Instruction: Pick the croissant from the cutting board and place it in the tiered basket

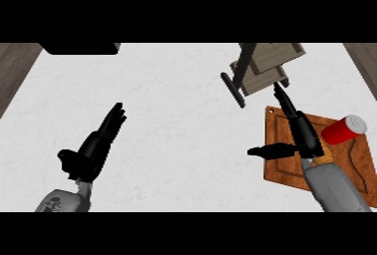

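Worktop [184, 124]: pale marbled surface, with wood strips showing past its left and right edges.

Tiered basket [267, 65]: at the far edge, toward the right corner. It has wooden trays on a dark frame and shows tilted from this steep angle.

Cutting board [283, 170]: brown wood, lying flat against the right edge, on the near side of the tiered basket. Its far corner points toward the basket.

Red canister [343, 130]: white end cap, standing upright on the far-right part of the cutting board.

Right robot hand [305, 141]: comes in from the near edge over the cutting board on a grey forearm [335, 188]. The fingers [285, 105] are straight and close together, reaching toward the tiered basket, with the tips showing just at its near side. The thumb [267, 151] sticks out to the left, past the board's left edge. The robot hand is wide and nothing shows in its grasp.

Croissant: cannot make it out. The right robot hand and forearm cover a long strip of the cutting board, and what lies under them is hidden.

Left robot hand [92, 149]: over bare worktop in the near-left area, well apart from the cutting board and tiered basket. The fingers are straight, slanting toward the far edge, and it holds nothing.

Black block [80, 48]: at the far edge, left side, and only partly in view.
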Controlling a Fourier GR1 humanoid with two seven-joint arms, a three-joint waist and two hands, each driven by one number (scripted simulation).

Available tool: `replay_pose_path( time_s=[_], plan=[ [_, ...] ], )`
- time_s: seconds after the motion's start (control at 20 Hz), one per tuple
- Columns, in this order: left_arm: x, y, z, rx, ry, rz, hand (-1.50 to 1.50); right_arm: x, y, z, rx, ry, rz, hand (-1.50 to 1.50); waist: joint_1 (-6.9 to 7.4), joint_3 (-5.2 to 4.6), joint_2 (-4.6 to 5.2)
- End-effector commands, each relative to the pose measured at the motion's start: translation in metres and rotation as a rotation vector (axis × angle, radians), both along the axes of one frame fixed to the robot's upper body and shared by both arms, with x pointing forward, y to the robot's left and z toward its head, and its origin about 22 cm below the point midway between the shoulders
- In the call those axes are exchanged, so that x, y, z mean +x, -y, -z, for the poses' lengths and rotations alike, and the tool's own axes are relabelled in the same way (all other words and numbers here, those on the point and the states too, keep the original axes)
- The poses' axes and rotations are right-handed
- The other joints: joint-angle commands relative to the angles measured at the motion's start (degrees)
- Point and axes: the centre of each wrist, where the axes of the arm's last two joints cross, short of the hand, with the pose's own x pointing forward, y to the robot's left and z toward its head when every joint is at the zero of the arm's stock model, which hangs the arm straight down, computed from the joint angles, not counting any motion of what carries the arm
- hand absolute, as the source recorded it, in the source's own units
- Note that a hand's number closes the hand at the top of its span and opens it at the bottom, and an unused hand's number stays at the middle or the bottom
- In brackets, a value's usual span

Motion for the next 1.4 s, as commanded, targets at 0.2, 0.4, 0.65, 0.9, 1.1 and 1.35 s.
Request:
replay_pose_path(
  time_s=[0.2,0.4,0.65,0.9,1.1,1.35],
  plan=[
    [-0.002,-0.012,0.007,0.005,-0.053,0.002,0.00,0.005,0.037,-0.079,-0.555,0.040,0.044,-1.50,-1.41,-0.48,-1.14],
    [-0.005,-0.015,0.011,0.016,-0.050,-0.007,0.00,-0.004,0.060,-0.096,-0.943,-0.141,0.039,-1.50,-1.85,-0.77,-1.48],
    [0.000,-0.006,0.009,0.021,-0.035,-0.021,0.00,-0.020,0.032,-0.120,-1.258,-0.268,-0.014,-1.50,-2.06,-0.60,-1.37],
    [-0.008,-0.012,0.009,0.006,-0.028,-0.006,0.00,-0.049,-0.006,-0.155,-1.323,-0.368,-0.019,-1.50,-1.07,-0.21,-0.85],
    [0.013,0.000,0.008,0.014,-0.026,0.030,0.00,-0.060,-0.049,-0.150,-1.299,-0.401,0.038,-1.50,-0.30,-0.11,-0.26],
    [-0.009,-0.002,0.012,-0.014,-0.027,0.016,0.00,-0.065,-0.025,-0.134,-1.293,-0.339,0.140,-1.50,0.12,-0.02,-0.21]
  ],
)
